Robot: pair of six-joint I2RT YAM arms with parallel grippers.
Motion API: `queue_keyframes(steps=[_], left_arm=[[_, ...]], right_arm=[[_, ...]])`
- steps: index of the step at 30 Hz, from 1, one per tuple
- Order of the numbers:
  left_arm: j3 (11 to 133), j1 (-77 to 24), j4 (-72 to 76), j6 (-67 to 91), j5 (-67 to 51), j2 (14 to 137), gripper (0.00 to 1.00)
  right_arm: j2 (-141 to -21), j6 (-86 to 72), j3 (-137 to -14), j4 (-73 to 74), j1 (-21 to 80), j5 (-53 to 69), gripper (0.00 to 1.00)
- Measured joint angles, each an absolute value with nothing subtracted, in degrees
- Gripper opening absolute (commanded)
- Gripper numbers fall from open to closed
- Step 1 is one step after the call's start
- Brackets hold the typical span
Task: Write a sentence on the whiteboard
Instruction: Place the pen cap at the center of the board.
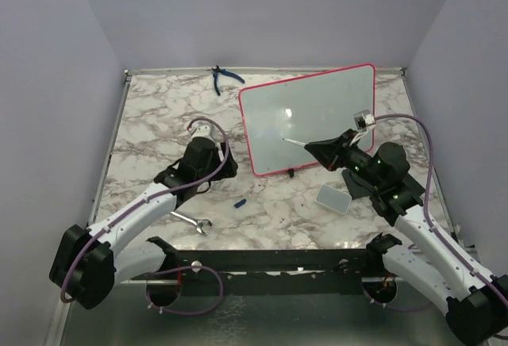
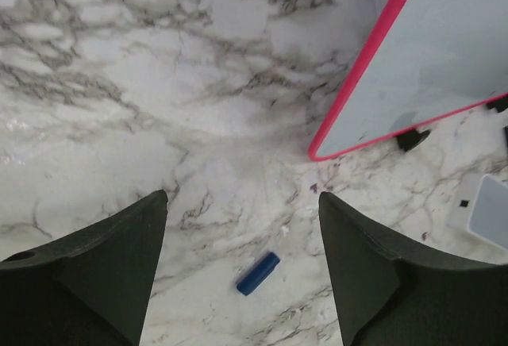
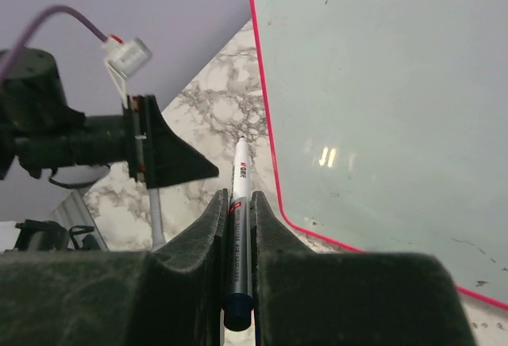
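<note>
The whiteboard (image 1: 311,116), glossy white with a red-pink frame, lies at the right centre of the marble table. No blue sentence shows on it, only a few small specks. My right gripper (image 1: 315,147) is shut on a white and grey marker (image 3: 240,227). The marker tip (image 1: 284,138) points over the board's lower left part; I cannot tell whether it touches. The board fills the right of the right wrist view (image 3: 381,100). My left gripper (image 2: 242,203) is open and empty above the marble, left of the board's corner (image 2: 429,60). A blue marker cap (image 2: 258,273) lies below its fingers.
A small grey pad (image 1: 333,198) lies by the board's near edge and shows in the left wrist view (image 2: 488,213). Blue-handled pliers (image 1: 222,78) lie at the back edge. A metal wrench (image 1: 193,221) lies near the left arm. The cap (image 1: 239,201) lies mid-table.
</note>
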State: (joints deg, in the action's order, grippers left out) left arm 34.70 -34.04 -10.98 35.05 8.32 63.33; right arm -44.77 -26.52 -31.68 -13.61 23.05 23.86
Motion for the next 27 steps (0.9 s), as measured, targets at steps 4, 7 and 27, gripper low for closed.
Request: queue_keyframes(steps=[4,7,27], left_arm=[[42.61,-29.23,-12.58,31.40,2.83,63.48,0.78],[51.88,-26.30,-12.60,27.53,-3.16,67.00,0.77],[65.23,-15.51,7.90,27.16,-29.43,83.35,0.62]], right_arm=[[-46.41,-24.62,-33.28,-13.72,25.34,19.68,0.01],[-48.62,-23.59,-35.14,-14.46,26.92,16.93,0.01],[-65.39,-22.15,-43.27,-25.98,32.75,7.20,0.01]])
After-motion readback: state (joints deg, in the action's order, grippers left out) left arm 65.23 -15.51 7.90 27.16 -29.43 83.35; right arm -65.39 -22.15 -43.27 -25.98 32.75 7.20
